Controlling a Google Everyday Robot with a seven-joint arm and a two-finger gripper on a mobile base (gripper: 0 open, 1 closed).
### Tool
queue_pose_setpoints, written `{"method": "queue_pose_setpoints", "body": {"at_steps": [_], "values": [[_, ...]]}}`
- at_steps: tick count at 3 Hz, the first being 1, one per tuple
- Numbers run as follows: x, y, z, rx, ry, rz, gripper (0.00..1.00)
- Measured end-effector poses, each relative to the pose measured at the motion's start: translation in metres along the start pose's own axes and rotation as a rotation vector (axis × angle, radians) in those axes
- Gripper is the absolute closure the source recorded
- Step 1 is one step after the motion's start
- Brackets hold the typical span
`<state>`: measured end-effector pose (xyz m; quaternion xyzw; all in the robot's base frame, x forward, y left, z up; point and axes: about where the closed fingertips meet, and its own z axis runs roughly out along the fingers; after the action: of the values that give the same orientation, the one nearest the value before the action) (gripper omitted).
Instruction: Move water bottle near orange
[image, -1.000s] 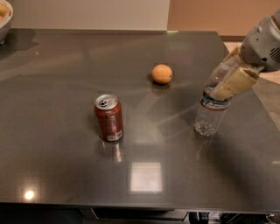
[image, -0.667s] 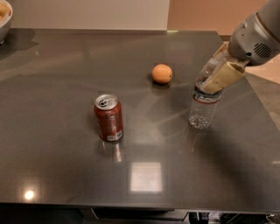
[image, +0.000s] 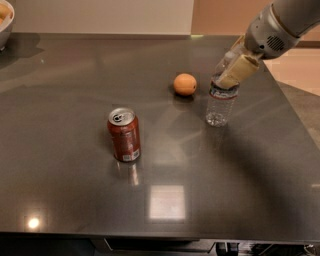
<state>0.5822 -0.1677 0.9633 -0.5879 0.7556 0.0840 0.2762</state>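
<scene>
The water bottle is clear plastic with a dark label band and stands upright on the dark table, a little to the right of the orange. The orange is small and round and sits at the table's middle back. My gripper comes in from the upper right and is shut on the top of the bottle, hiding its cap. A short gap separates the bottle and the orange.
A red soda can stands upright at the table's middle left. A white bowl sits at the far left back corner. The dark table's right edge runs close to the bottle. A wall is behind.
My gripper has carried the bottle to the left and away from the front, from the right side of the table toward the orange. The orange and the can have not moved.
</scene>
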Motion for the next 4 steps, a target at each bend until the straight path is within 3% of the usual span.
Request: {"method": "queue_pose_setpoints", "body": {"at_steps": [2, 4], "values": [[-0.014, -0.028, 0.006, 0.03, -0.016, -0.003, 1.0], [-0.016, -0.049, 0.019, 0.022, 0.001, 0.008, 1.0]]}}
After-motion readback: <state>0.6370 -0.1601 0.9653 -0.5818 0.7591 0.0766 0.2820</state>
